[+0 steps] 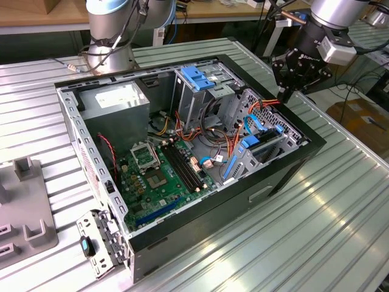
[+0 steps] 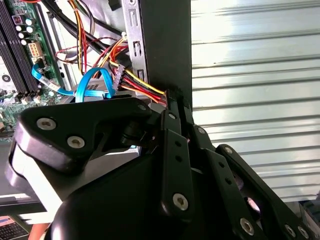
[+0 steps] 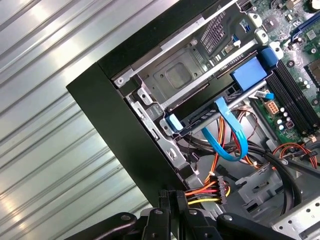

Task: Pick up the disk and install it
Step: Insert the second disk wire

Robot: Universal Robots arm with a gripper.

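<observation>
**Gripper above the case's far corner**

The open computer case (image 1: pixel 182 152) lies on the ribbed metal bench (image 1: pixel 340 219). The disk (image 3: pixel 210 107) sits in its bay at the case's edge. The gripper (image 1: pixel 285 91) hovers over that corner, jaws closed on a red-and-yellow power cable.

The disk (image 1: pixel 267 145) sits inside the open computer case, slotted level into the metal bay by the case's wall on the exterior view's right. Its dark body (image 3: pixel 200 117) carries blue plastic rails, with a blue ribbon cable looping just beside it.
</observation>
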